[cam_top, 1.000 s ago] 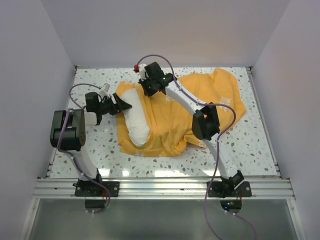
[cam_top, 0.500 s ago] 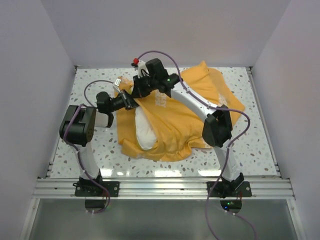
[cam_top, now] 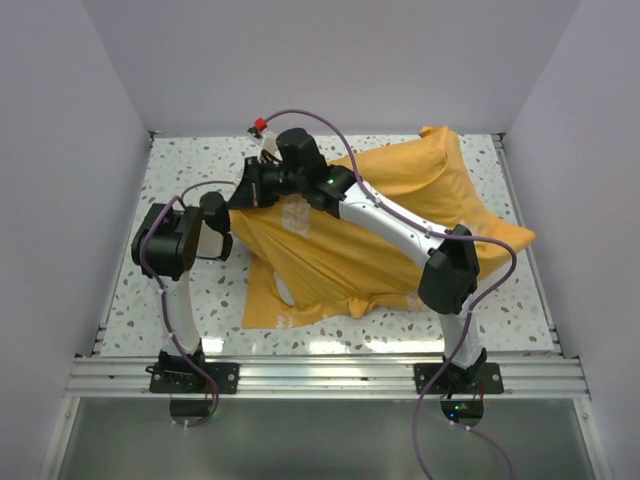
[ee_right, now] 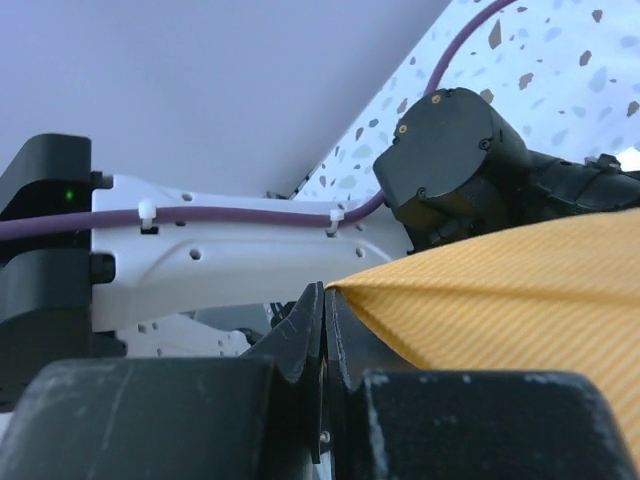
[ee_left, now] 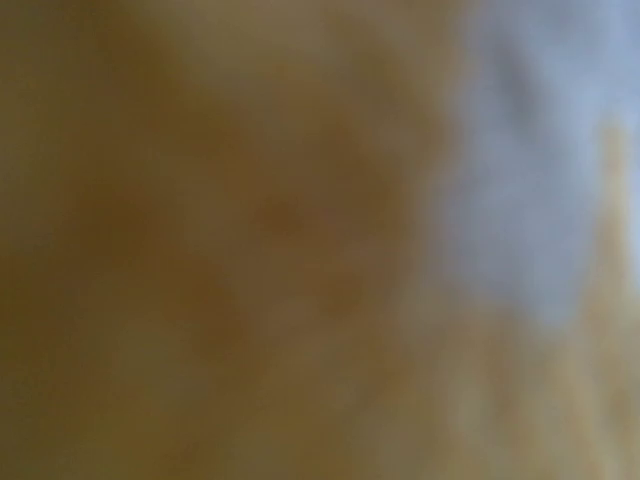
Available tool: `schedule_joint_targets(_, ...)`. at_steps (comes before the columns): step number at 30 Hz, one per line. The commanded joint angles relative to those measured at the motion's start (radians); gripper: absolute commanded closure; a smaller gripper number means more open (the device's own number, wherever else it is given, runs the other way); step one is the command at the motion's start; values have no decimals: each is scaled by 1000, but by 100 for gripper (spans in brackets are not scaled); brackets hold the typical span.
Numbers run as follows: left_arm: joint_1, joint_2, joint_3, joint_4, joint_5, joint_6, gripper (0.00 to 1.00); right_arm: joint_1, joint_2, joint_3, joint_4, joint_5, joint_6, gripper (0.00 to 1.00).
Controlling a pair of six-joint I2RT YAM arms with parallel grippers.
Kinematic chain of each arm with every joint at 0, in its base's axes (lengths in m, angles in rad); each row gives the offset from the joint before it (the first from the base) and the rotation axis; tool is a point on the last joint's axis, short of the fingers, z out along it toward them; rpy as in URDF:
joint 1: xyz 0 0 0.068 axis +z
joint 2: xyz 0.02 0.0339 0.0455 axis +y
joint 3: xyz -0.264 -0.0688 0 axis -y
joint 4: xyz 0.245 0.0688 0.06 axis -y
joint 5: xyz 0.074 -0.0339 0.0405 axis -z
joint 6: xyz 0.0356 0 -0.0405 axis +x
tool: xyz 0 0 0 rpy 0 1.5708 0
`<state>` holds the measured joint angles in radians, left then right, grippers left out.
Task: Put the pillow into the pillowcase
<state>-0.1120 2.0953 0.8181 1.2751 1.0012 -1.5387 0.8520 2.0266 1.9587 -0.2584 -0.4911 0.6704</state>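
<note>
Pillowcase (cam_top: 370,235): draped over worktop (cam_top: 520,290), far-left corner held up off surface.
R fingers (ee_right: 322,300): clenched on orange hem.
L fingers (cam_top: 243,196): clenched, under the cloth, right of and lower than R; cloth caught or not, cannot tell (wrist cam all orange blur).
Pillow (cam_top: 285,293): mostly hidden under case, white sliver at near-left opening.

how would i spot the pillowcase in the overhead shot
On the speckled table, look at the big cloth draped across its middle. That pillowcase is the only orange-yellow thing there; the pillow peeking from its near left edge is white.
</note>
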Motion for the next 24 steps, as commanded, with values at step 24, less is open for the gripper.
schedule_joint_targets(24,-52,10,-140,535,4,-151,100,20,20,-46,88,-246,-174,100)
